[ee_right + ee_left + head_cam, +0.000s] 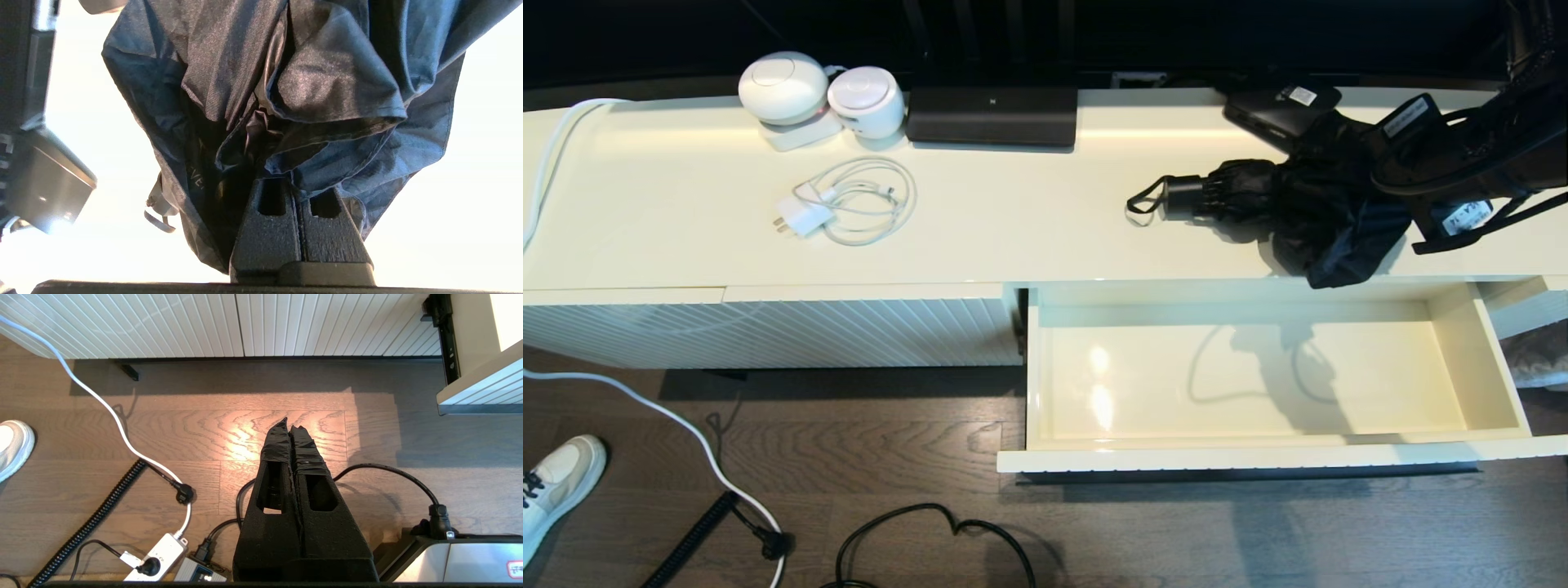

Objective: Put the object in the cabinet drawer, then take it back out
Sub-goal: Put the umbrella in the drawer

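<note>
Head view: your cream cabinet top (pixel 1029 237) runs the full width, and the cabinet drawer (pixel 1258 384) is pulled out at the right with nothing inside, glossy floor showing only reflections. Your right arm comes in over the top's right end, and the right gripper (pixel 300 185) is pressed into the black folding umbrella (pixel 1298 212), fingers clenched together with fabric bunched round the tips. It looks pinched on loose cloth, not on the shaft.

The umbrella is not in the drawer yet; it is at the top's front edge, right above the drawer's back wall, handle (pixel 1183 198) pointing to your left with the wrist loop (pixel 1139 206) trailing beyond. I can't tell if it's lifted or resting.

If this is the put-in step, lift enough that the hanging fabric clears the edge, carry forward, lower mid-drawer. A cloth-only grip may slip or let the handle end swing, so go slow.

Umbrella look: fabric loose, creased, unstrapped, short cylindrical handle.

Left gripper (pixel 291 428) is parked high over the wood floor (pixel 245 416), fingers closed, holding nothing. A flat black box (pixel 1278 110) sits behind the umbrella.
</note>
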Controlling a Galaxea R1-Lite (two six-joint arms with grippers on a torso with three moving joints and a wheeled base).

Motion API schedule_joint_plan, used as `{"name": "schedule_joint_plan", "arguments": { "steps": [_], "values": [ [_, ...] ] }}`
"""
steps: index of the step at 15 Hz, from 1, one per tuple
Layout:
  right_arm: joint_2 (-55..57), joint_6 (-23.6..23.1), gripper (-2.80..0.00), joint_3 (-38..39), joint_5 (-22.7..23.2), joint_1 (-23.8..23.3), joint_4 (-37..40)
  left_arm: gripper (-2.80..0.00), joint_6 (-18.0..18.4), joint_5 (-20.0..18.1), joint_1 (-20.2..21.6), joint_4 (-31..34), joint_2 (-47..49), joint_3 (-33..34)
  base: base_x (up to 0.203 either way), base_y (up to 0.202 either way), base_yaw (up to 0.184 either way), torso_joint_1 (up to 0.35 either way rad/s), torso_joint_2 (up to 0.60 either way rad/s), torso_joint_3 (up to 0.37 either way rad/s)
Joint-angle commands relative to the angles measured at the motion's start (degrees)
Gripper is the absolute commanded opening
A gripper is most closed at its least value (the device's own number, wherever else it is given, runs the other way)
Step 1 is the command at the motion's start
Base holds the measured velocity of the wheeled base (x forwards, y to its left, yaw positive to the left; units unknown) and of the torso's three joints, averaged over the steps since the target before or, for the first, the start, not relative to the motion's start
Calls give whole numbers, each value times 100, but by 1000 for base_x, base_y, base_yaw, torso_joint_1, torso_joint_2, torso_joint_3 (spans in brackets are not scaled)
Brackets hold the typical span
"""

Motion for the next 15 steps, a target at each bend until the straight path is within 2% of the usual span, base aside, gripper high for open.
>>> {"name": "schedule_joint_plan", "arguments": {
  "steps": [1,7,13,15],
  "values": [
    [-183,32,-280,8,-3,17,91,-280,-2,1,6,0,0,-1,0,0,0,0,0,0],
    [-569,80,-280,142,-12,73,420,-280,-2,1,2,0,0,-1,0,0,0,0,0,0],
    [-1144,128,-280,856,-12,40,646,-280,-2,1,6,0,0,-1,0,0,0,0,0,0],
    [-1282,338,-280,990,-2,22,816,-280,-2,1,6,0,0,-1,0,0,0,0,0,0]
  ]
}}
